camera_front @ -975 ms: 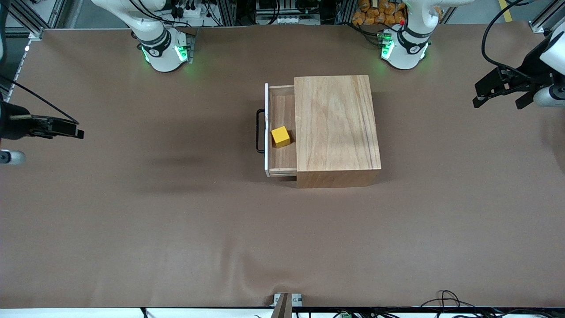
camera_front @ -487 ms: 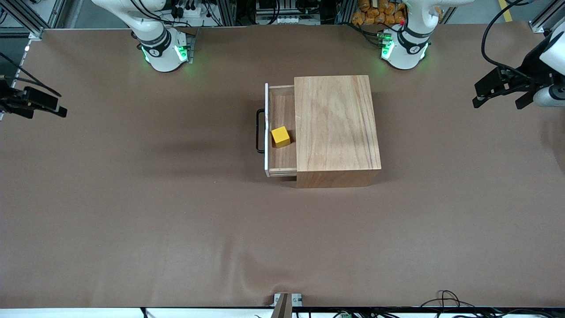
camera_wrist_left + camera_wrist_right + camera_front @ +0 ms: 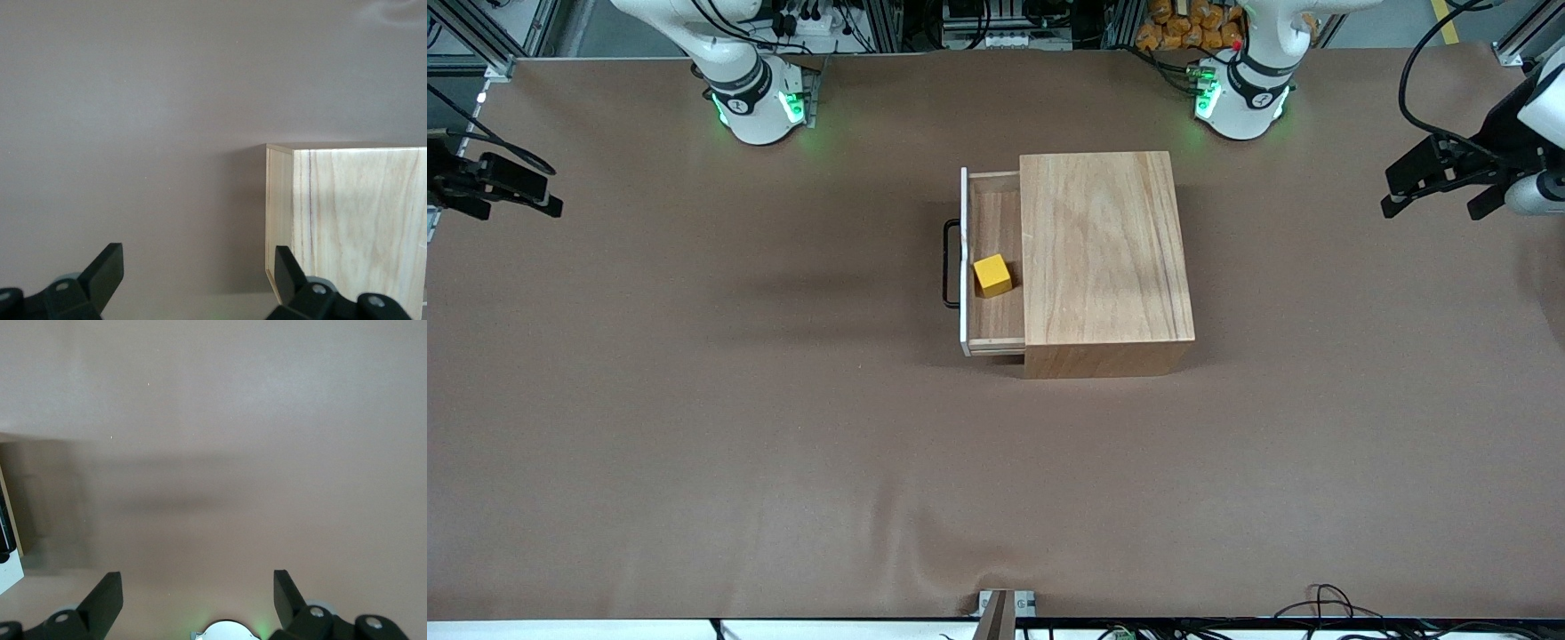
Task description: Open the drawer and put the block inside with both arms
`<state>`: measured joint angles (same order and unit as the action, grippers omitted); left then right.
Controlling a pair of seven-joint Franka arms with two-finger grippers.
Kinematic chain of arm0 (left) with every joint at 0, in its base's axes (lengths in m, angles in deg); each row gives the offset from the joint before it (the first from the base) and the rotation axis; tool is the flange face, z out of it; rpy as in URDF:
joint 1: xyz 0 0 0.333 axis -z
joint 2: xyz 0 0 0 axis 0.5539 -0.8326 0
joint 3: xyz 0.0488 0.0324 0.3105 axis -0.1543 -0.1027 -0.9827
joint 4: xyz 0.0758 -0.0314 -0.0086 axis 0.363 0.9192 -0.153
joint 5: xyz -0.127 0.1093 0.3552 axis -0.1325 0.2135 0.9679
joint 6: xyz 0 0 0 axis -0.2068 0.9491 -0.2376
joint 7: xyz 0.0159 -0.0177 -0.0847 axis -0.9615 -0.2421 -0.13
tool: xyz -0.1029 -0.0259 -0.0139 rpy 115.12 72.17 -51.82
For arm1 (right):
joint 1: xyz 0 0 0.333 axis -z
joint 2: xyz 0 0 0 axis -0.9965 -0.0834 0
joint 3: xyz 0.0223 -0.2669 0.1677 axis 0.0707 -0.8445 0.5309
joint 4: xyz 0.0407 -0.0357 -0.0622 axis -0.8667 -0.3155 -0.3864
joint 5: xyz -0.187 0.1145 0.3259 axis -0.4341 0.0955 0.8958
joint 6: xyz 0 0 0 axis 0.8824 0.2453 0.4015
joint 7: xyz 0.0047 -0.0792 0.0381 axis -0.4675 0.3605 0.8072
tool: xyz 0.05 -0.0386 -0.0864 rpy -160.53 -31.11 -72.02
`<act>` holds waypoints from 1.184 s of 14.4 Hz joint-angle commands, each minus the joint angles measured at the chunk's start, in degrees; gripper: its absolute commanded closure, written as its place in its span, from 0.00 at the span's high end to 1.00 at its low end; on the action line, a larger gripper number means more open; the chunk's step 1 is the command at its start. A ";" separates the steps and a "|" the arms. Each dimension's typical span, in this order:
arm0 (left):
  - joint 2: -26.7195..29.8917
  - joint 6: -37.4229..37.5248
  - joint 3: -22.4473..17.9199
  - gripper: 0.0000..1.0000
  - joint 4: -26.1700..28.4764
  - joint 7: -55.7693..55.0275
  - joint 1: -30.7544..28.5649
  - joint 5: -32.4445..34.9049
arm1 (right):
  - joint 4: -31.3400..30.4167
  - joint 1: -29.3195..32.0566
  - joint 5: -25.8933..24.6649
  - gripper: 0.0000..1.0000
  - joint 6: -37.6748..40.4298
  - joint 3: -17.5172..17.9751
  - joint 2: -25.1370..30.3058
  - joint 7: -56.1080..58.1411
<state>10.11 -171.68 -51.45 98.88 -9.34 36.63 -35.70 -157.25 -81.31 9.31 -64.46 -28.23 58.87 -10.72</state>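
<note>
Both end effectors hover spread apart over the tabletop's [image 3: 783, 427] ends, right end effector [image 3: 511, 191] and left end effector [image 3: 1436, 191] well away from the drawer [image 3: 996, 222] between them, pulled open, yellow block [image 3: 992, 275] inside.

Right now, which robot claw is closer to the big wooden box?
The left gripper, at the left arm's end of the table. Its wrist view shows the wooden box close by, while the right gripper sees mostly bare table.
</note>
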 commanded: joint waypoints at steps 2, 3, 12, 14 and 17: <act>0.48 -0.35 0.20 1.00 0.04 0.20 -0.36 -0.64 | -2.62 -0.47 -0.97 1.00 -1.10 0.67 2.14 -0.31; 0.40 -0.35 0.20 1.00 0.04 0.20 -0.36 -0.64 | -2.62 -0.65 -0.97 1.00 -1.10 1.10 2.14 -1.18; 0.40 -0.35 0.20 1.00 -0.14 0.20 -0.54 -0.73 | -2.10 -0.74 -0.88 1.00 -2.86 1.72 1.79 -2.25; 0.40 -0.44 0.20 1.00 -0.05 0.20 -0.54 -0.73 | -2.10 -0.74 -0.97 1.00 -2.86 1.55 1.79 -2.07; 0.40 -0.44 0.20 1.00 -0.14 0.20 -0.54 -0.73 | -2.10 -0.74 -4.81 1.00 -2.16 1.63 1.79 -2.07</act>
<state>10.11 -171.79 -51.46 98.88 -9.34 36.60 -35.70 -157.89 -81.86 7.45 -66.58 -26.79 58.97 -11.99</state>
